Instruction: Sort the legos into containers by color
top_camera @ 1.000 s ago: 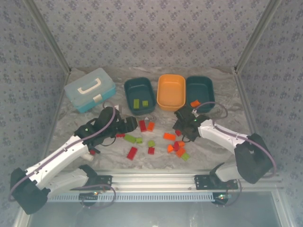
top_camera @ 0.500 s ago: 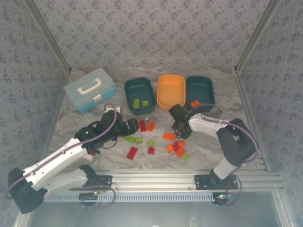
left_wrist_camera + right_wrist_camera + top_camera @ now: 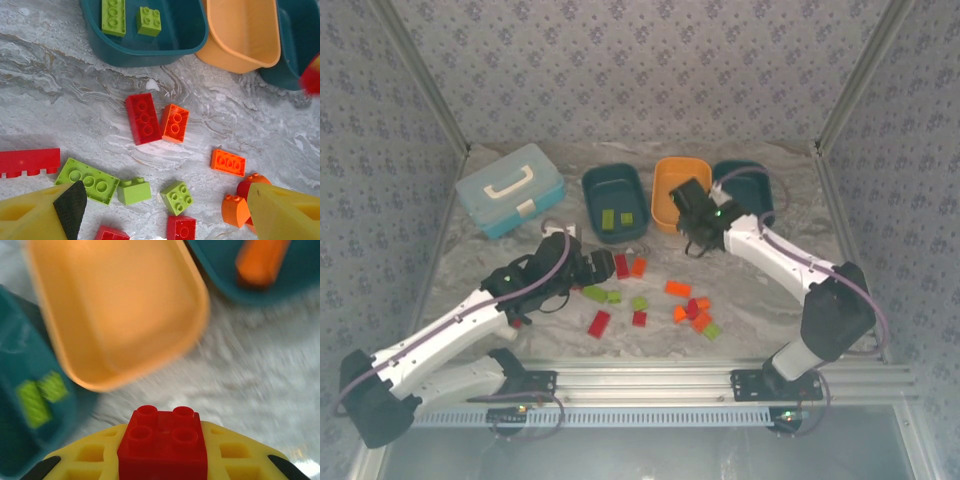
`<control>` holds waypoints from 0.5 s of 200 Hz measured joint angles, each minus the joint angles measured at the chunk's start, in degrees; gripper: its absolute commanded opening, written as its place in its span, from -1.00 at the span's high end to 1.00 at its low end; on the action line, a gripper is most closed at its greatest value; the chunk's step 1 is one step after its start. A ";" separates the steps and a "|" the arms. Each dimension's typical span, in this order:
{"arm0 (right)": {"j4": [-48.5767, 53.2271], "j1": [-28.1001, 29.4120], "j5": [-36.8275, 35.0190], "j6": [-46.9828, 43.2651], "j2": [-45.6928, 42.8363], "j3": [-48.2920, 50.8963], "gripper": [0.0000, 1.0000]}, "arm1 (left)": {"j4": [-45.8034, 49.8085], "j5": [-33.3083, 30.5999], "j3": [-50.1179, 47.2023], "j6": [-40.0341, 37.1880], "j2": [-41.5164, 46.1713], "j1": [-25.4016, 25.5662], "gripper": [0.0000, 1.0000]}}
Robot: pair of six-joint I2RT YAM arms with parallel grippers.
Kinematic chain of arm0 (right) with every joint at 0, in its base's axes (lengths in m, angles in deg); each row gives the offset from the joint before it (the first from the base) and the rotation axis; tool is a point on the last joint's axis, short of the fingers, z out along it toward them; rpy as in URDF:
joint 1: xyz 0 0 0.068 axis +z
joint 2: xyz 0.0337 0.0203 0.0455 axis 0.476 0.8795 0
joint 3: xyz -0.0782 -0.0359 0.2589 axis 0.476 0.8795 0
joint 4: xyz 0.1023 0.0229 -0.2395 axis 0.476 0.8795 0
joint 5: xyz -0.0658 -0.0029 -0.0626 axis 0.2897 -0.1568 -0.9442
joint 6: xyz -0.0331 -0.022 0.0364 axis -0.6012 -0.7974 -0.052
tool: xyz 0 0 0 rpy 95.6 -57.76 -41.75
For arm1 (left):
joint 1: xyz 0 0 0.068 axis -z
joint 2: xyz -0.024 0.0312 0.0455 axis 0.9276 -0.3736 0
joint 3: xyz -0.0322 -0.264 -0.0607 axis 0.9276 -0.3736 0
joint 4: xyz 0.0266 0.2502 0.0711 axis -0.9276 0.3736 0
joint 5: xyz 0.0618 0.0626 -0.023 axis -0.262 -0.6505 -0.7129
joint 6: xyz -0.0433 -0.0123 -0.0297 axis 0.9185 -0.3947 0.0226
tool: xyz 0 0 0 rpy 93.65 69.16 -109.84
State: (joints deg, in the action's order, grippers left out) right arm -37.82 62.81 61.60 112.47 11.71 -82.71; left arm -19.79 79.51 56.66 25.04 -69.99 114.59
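My right gripper (image 3: 162, 460) is shut on a red 2x2 lego (image 3: 162, 442), held just in front of the orange container (image 3: 115, 305) (image 3: 670, 185). My left gripper (image 3: 160, 217) (image 3: 600, 265) hangs open well above the loose legos: a red brick (image 3: 144, 118), an orange brick (image 3: 174, 123), a green plate (image 3: 87, 173) and a green 2x2 (image 3: 177, 198). The left teal container (image 3: 590, 195) holds two green bricks (image 3: 113, 15). The right teal container (image 3: 757, 190) holds an orange brick (image 3: 260, 260).
A light blue lidded case (image 3: 510, 188) stands at the back left. More red, orange and green bricks (image 3: 692, 312) lie in a cluster near the table's front middle. Patterned walls close in the back and sides.
My right gripper shut on the red brick in the pile and carried it back and left to the orange container's front edge. The left gripper stayed where it was, still open.
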 measured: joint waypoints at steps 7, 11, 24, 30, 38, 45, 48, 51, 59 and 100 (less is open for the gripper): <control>0.31 -1.38 -0.33 -2.32 1.73 -3.98 0.55 | -0.37 0.13 0.22 -0.02 -0.83 0.00 -0.72; 0.68 -2.27 -0.50 -3.69 3.04 -6.45 0.55 | -0.46 0.31 0.44 -0.02 -1.33 0.00 -0.72; 1.64 -4.61 -0.42 -7.76 7.82 -12.98 0.55 | -0.63 0.48 1.33 -0.02 -2.60 0.00 -0.72; 2.29 -5.60 -0.13 -9.57 10.62 -15.96 0.55 | -0.79 0.48 1.77 -0.02 -2.99 0.00 -0.72; 2.99 -6.62 0.24 -11.61 14.14 -19.19 0.54 | -1.01 0.48 2.34 -0.02 -3.30 0.00 -0.72; 3.69 -7.41 0.85 -13.27 17.22 -21.49 0.54 | -1.14 0.48 2.86 -0.02 -3.43 0.00 -0.72; 4.09 -7.65 1.29 -14.03 18.53 -22.36 0.54 | -1.16 0.48 3.04 -0.02 -3.48 0.00 -0.72; 4.52 -7.96 1.60 -14.71 19.93 -23.34 0.54 | -1.25 0.48 3.19 -0.02 -3.48 0.00 -0.72; 5.22 -8.39 2.67 -16.28 23.04 -25.24 0.53 | -1.49 0.48 3.61 -0.02 -3.48 0.00 -0.72; 7.39 -8.74 11.72 -22.67 34.73 -32.13 0.41 | -1.60 0.46 4.24 -0.04 -3.45 0.00 -0.72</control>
State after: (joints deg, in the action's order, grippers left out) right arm -30.44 54.07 73.32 89.80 46.44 -114.84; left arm -21.39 79.96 60.90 25.00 -73.44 114.59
